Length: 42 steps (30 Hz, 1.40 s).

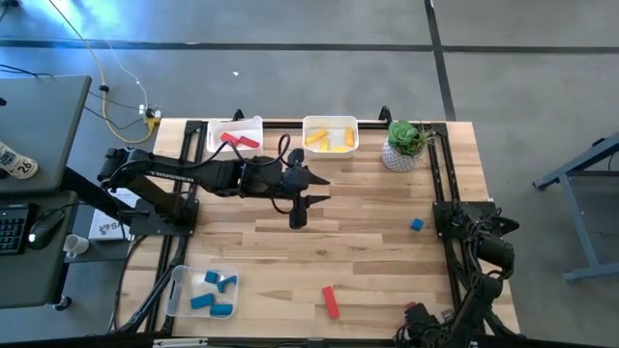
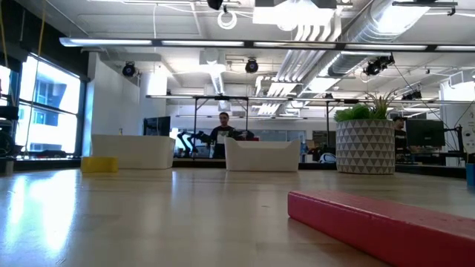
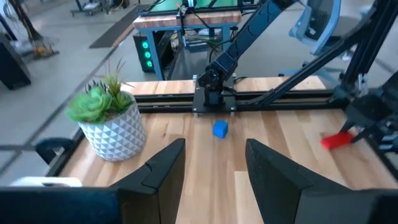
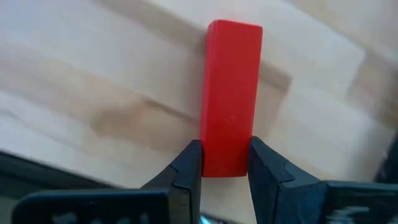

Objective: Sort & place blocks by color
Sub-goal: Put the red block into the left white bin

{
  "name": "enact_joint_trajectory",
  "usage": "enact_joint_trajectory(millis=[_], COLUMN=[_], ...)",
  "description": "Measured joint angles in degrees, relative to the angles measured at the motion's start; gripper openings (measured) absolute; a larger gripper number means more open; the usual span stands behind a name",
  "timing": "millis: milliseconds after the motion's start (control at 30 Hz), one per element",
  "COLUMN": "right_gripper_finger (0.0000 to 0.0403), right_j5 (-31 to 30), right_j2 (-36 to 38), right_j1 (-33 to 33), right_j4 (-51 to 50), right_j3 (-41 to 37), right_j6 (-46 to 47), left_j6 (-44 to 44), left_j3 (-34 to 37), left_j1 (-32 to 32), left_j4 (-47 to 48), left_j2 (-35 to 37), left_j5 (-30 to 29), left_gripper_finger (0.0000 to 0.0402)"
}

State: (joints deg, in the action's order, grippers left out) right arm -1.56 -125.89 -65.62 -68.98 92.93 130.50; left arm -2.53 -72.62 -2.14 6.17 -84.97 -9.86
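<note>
My right gripper [image 1: 414,310] is near the table's near right corner, shut on a red bar block [image 4: 230,93]. It also shows in the left wrist view [image 3: 337,140]. My left gripper [image 1: 298,215] is open and empty over the table's middle [image 3: 214,158]. A second red bar [image 1: 331,301] lies flat on the table near the front edge. A blue cube [image 1: 417,224] sits on the table to the right, also seen past my left fingers [image 3: 220,129]. A yellow block [image 2: 99,165] lies at the far left in the low view. My right gripper pinches the red bar's two long sides near one end [image 4: 227,163] between its two fingers. The fingers point down, square to the bar, and most of it sticks out to one side of them. I cannot tell whether the bar rests on the table or hangs just above it.
A white bin with red blocks [image 1: 235,135] and a bin with yellow blocks [image 1: 331,135] stand at the far edge. A potted plant [image 1: 404,145] is beside them. A clear bin with blue blocks [image 1: 203,290] is at the near left. A black frame rail [image 1: 437,174] runs along the sides.
</note>
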Motion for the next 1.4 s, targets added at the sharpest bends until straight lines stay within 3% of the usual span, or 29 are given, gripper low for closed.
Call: enact_joint_trajectory(millis=[200, 433, 1100, 1400], right_gripper_finger=[0.0071, 0.0071, 0.0071, 0.0071], right_j5=[-8.12, -15.66, -34.03, -42.49], right_j2=[1.04, 3.56, 11.48, 12.0], right_j1=[1.32, 5.32, 20.71, 27.76], right_j4=[-2.07, -2.88, -14.62, -13.46], right_j3=[-0.25, -0.21, -0.07, -0.05], right_j6=[-2.05, -12.14, -56.32, -76.88], left_j6=[8.99, 19.82, 35.87, 39.83], left_j3=[0.0, 0.0, 0.0, 0.0], left_j1=[-1.79, -3.91, -4.21, -4.13], left_j4=[1.97, 3.56, 13.11, 15.93], left_j2=[0.0, 0.0, 0.0, 0.0], left_j5=[2.61, 9.19, 12.6, 15.0], left_gripper_finger=[0.0156, 0.0156, 0.0156, 0.0156])
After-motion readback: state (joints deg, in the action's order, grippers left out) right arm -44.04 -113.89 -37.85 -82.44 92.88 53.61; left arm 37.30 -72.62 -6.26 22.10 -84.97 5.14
